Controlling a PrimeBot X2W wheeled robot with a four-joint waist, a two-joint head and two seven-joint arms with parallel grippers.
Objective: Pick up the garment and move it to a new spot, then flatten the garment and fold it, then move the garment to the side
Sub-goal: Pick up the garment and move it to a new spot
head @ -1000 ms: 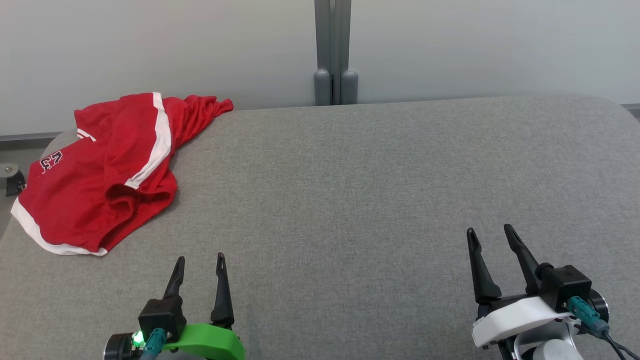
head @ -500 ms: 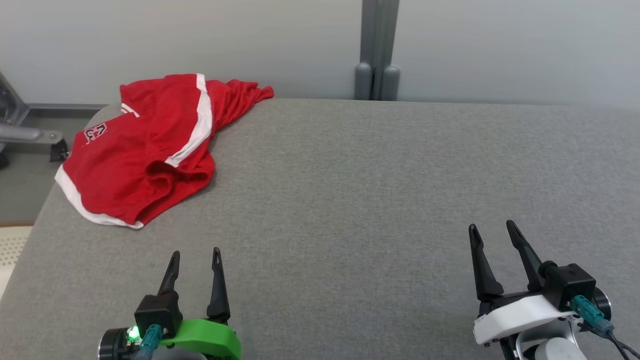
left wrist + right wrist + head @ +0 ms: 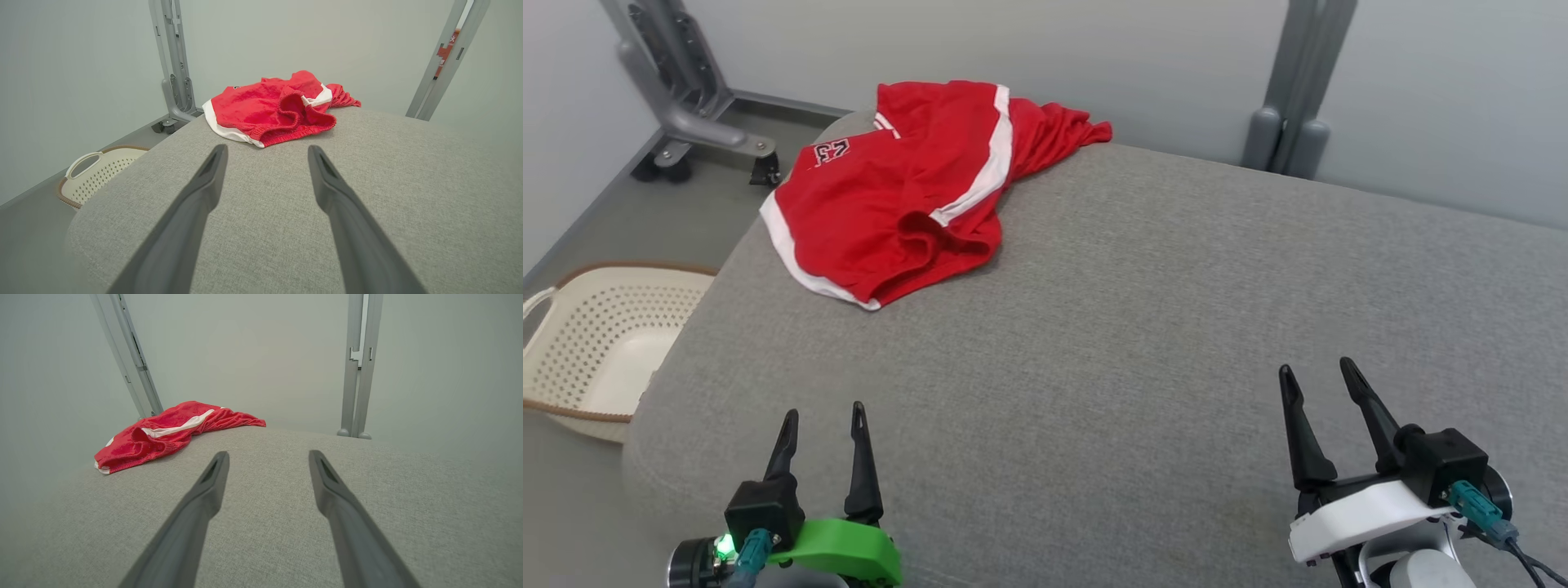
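The garment (image 3: 907, 196), a pair of red shorts with white trim, lies crumpled on the far left corner of the grey table (image 3: 1143, 327). One leg is bunched toward the table's far edge, and the elastic waistband faces the near side. Nothing holds it, so I judge that the first step, picking it up, has not begun.

The left gripper (image 3: 823, 408) hangs over the table's near left edge with its two fingers spread wide and nothing between them. The right gripper (image 3: 1316, 365) hangs over the table's near right edge, just as wide and just as empty. Both are well apart from the shorts.

The next move probably calls for a long reach across the table to the far left corner. The left gripper is the nearer one, and the raised fold at the waistband looks like the easiest place to pinch.

The table top between grippers and shorts is bare, so nothing blocks that path. A pale basket (image 3: 596, 343) sits on the floor beside the table's left edge. A wheeled metal stand (image 3: 686, 122) is beyond the far left corner, and a grey post (image 3: 1294, 82) rises behind the far edge. The shorts lie close to the table's rounded corner, so a careless nudge might push them off.
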